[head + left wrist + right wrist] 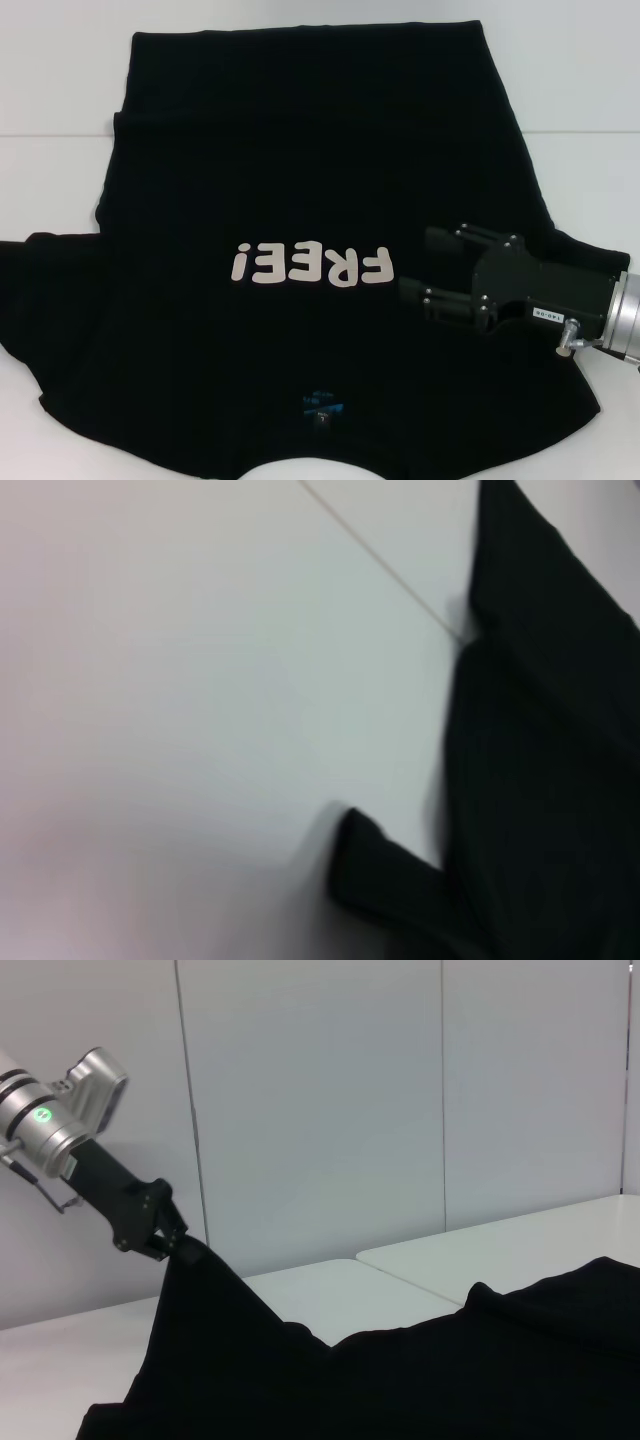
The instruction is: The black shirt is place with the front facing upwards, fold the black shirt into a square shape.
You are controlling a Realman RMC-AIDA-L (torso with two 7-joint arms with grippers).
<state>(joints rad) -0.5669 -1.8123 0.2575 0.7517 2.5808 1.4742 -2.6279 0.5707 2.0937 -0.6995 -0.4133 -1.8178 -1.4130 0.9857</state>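
The black shirt (300,150) lies spread on the white table (60,100), front up, with the cream "FREE!" lettering (310,266) and the blue neck label (322,408) toward the near edge. My right gripper (415,272) is low over the shirt just right of the lettering, jaws apart and empty. My left gripper is out of the head view. In the right wrist view the left gripper (170,1245) is shut on a pinch of the shirt (400,1380) and holds it up in a peak. The left wrist view shows black cloth (550,780) beside bare table.
The white tabletop (200,680) has a seam line (380,565) between two table sections. Grey wall panels (320,1100) stand behind the table. The shirt's left sleeve (50,290) runs off the left side of the head view.
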